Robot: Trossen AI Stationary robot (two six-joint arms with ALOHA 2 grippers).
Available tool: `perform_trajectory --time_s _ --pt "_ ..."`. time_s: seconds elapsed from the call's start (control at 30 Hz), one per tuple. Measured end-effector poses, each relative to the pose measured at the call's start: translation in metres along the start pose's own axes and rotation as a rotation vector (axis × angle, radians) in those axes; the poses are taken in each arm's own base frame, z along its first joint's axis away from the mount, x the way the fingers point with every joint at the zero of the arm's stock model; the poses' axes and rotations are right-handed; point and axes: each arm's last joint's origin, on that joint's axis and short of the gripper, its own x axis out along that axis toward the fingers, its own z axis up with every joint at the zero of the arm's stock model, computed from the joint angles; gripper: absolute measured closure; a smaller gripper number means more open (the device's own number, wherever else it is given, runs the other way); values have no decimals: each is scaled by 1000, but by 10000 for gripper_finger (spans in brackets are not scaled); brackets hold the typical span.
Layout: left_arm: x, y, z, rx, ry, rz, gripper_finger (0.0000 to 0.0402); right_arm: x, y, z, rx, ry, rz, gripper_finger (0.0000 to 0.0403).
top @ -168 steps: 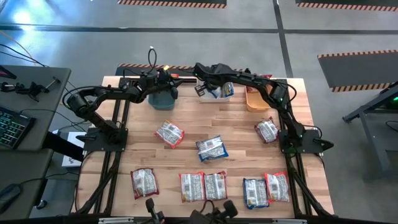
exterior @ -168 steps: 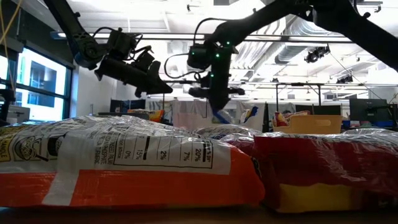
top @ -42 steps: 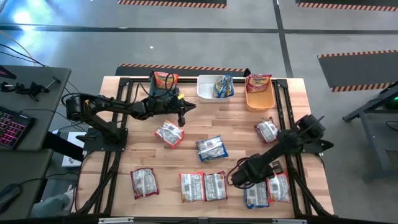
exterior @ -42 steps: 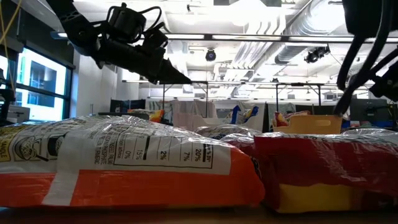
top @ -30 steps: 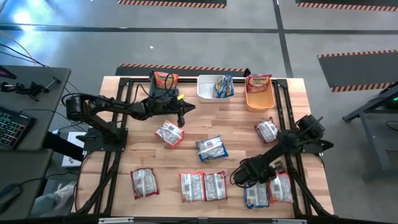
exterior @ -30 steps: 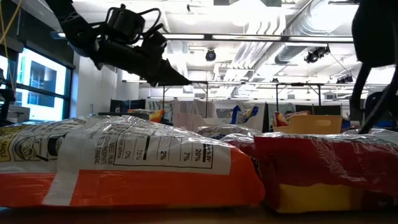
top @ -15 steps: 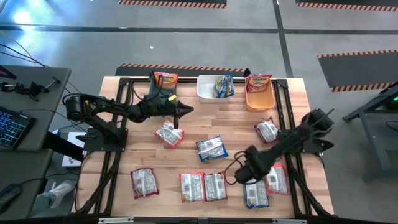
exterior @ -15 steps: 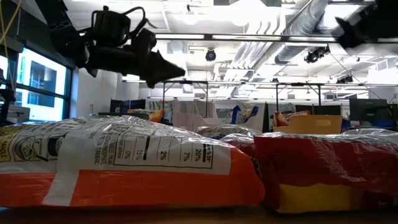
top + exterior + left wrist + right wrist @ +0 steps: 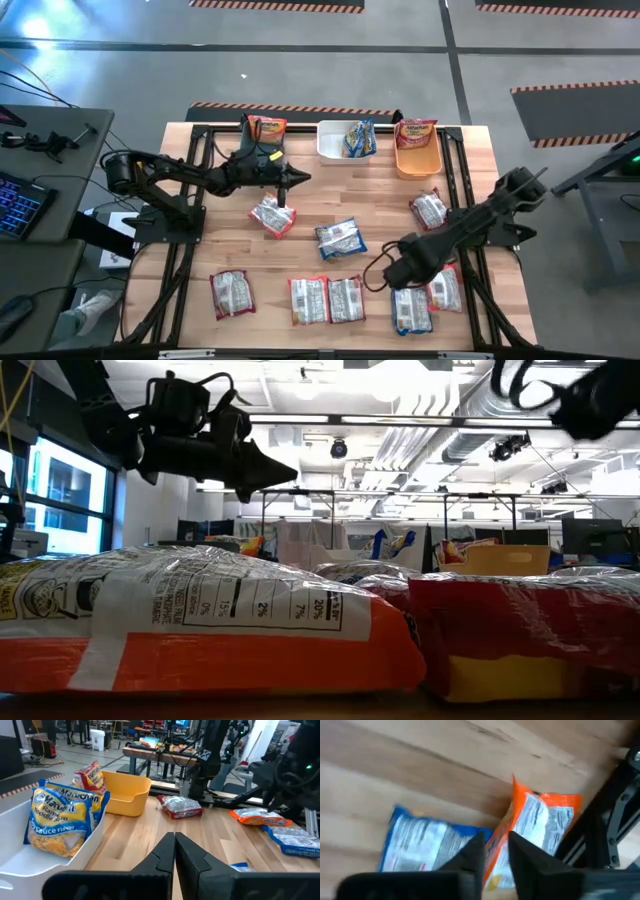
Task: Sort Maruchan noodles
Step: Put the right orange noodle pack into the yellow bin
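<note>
- The wooden desk stands on a grey workshop floor with striped tape; the low view looks past packets into a room of benches and ceiling ducts;
- Nearest the front edge lies a row of Maruchan noodles, printed backs up, most with the long axis running front to back; laid flat, all but the left one in touching pairs;
- At the right end of that row the right end effector hangs above a blue packet and an orange packet that lie side by side, edges touching; its fingers stand a narrow gap apart and hold nothing; I judge it is lining up on one of this pair;
- Mid-desk, a red packet and a blue-edged one lie skewed, long axes diagonal; another rests near the right edge;
- Just beyond the red packet the left end effector hovers with fingers pressed together, empty, pointing right across the desk;
- Farthest off, three bins sit in a line: the teal bin with an orange packet, the white bin with blue-and-yellow packets standing on edge, the orange bin with a red one; colours appear matched by bin.
</note>
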Motion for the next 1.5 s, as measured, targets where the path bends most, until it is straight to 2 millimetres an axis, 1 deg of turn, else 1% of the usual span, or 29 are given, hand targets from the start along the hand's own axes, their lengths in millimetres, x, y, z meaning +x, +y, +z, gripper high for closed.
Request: perform_trajectory --time_s 0.1,0.23,0.33,0.43,0.57,0.73,0.9,1.0,1.07,1.13,1.23,1.33,1.5 --pt "0 -1 -1 -2 8 -2 401 14 2 5 50 11 -60 279" --pt "0 0 -2 12 14 0 401 30 1 14 142 77 -152 208" --pt "0 0 -2 11 18 3 401 45 1 17 177 126 -162 181" --pt "0 0 -2 12 18 3 401 58 1 18 214 150 -153 179" --pt "0 0 -2 12 18 3 401 69 -2 20 254 157 -142 205" --pt "0 0 -2 12 21 3 401 78 -7 21 255 187 -160 267" --pt "0 0 -2 11 22 3 401 76 -7 21 213 179 -162 343" --pt "0 0 -2 12 21 3 401 71 -3 22 170 125 -140 387" --pt "0 0 -2 13 16 3 401 65 0 22 134 94 -124 398" --pt "0 0 -1 15 10 2 401 60 3 23 105 68 -107 397" --pt "0 1 -1 14 9 6 401 46 9 25 42 -5 -77 402" --pt "-1 4 -1 7 8 19 401 25 15 27 -20 -93 -61 403" --pt "-7 11 -4 -19 -6 35 401 -15 26 32 -129 -305 -8 403"
